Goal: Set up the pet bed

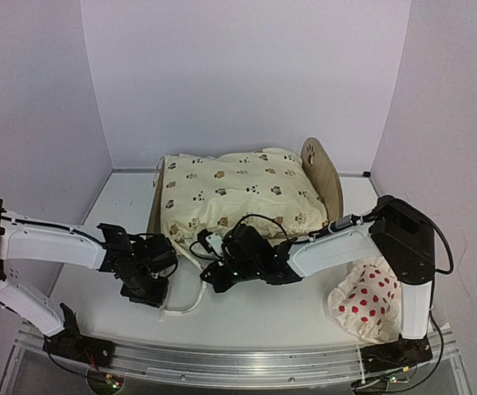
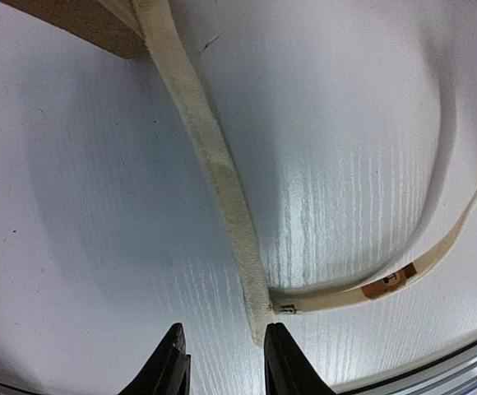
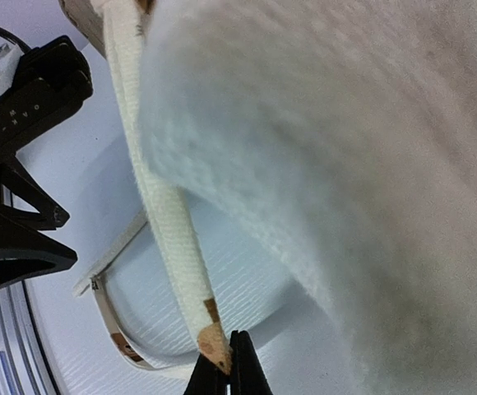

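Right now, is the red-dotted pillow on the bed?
No, the red-dotted pillow lies on the table, apart from the pet bed.

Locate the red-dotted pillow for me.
In the top view, the red-dotted pillow lies at the near right of the table, against the right arm, in front and right of the pet bed.

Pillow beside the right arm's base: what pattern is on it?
The pillow is white with red dots; the top external view shows it best.

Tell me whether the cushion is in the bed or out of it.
In: the cushion lies on the bed, between its end boards.
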Available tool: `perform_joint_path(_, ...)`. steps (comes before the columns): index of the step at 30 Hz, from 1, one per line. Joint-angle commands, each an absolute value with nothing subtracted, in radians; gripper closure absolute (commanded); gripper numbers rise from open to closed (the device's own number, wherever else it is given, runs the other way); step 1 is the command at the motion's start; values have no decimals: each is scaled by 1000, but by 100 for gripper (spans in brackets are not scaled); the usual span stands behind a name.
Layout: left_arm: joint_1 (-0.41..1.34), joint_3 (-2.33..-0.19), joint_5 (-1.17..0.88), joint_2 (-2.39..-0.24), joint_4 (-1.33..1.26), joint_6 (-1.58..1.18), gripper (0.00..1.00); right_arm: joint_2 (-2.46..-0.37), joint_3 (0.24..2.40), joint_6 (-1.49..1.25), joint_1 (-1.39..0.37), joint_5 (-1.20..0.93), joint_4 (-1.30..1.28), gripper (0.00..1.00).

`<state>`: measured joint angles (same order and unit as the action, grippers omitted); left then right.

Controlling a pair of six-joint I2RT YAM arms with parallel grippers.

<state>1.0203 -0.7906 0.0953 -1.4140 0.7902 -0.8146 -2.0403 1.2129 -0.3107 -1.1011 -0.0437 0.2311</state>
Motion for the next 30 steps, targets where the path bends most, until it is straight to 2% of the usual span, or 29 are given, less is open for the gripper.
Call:
perform_joint_path(1, 1025, -800, 140, -1436, 787, -839, 69, -1991, 1230, -270, -1104, -1, 134, 100)
perform_joint_path(12, 1025, -775, 115, -1525, 653, -816, 71, -1977, 1231, -269, -1104, -9, 106, 100)
perform_joint_path(17, 1025, -756, 114, -1559, 641, -831, 75, -1983, 1234, -275, -1104, -13, 106, 100)
perform_joint_path(21, 1025, -708, 104, -1544, 602, -845, 82, -1989, 1239, -280, -1103, -19, 105, 100)
perform_joint_path(25, 1025, -674, 96, -1547, 550, -845, 99, -2001, 1252, -285, -1103, -29, 98, 100)
perform_joint_path(30, 1026, -704, 134, -1480, 578, -835, 100, -2032, 1277, -305, -1103, -44, 99, 100)
